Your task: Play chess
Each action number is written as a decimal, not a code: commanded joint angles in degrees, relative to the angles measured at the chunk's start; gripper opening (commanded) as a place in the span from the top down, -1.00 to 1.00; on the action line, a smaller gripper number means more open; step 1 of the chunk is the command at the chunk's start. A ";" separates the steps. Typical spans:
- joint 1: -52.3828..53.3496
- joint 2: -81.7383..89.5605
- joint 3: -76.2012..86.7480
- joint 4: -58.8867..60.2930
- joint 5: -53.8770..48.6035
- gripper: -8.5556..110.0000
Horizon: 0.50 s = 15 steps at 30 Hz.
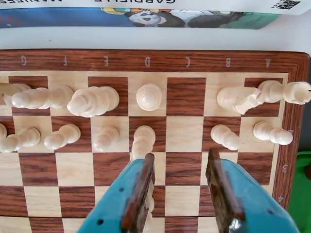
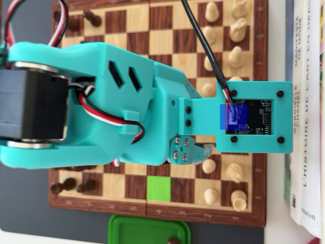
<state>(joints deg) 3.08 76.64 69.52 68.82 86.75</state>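
Over the board: the teal arm [image 2: 101,101] stretches across the chessboard [image 2: 167,51] in the overhead view, hiding the middle files and most of the jaws.
Jaws: the gripper [image 1: 182,182] shows most fully in the wrist view, its two teal fingers spread apart, each faced with a dark brown pad [image 1: 141,191]; nothing sits between them.
Under the jaws: the left finger in the wrist view stands just in front of the white pawn [image 1: 143,141] on the D file and covers at most the edge of its head; whether they touch cannot be told. The gap between the fingers lies over the empty C-file squares.
White pieces, wrist view: a back row and a pawn row are seen from above, with a round-topped piece [image 1: 149,96] on the D file of the back row. The board's edge letters [image 1: 146,61] read mirrored, from G at left to A at right.
White pieces, overhead view: the same side shows as two columns along the board's right edge [image 2: 235,56], partly covered by the camera mount [image 2: 254,117].
Dark pieces: only the overhead view shows them [image 2: 91,18], at the top left and bottom left corners of the board.
Green square: a bright green patch [image 2: 159,188] marks one square near the lower edge in the overhead view.
Green tray: a green container [image 2: 147,229] sits just below the board in the overhead view; the wrist view catches a green sliver [image 1: 303,194] at its right edge.
Books: a stack [image 2: 304,152] lies on the desk to the board's right in the overhead view; the wrist view shows an illustrated cover [image 1: 146,17] beyond the board's far edge.
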 commanded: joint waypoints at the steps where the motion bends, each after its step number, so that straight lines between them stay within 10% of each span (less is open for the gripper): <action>1: 0.09 -0.18 -4.22 -0.44 0.26 0.57; 15: 0.09 -9.76 -13.18 -0.26 0.18 0.57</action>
<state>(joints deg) 3.08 66.45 60.03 68.82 86.75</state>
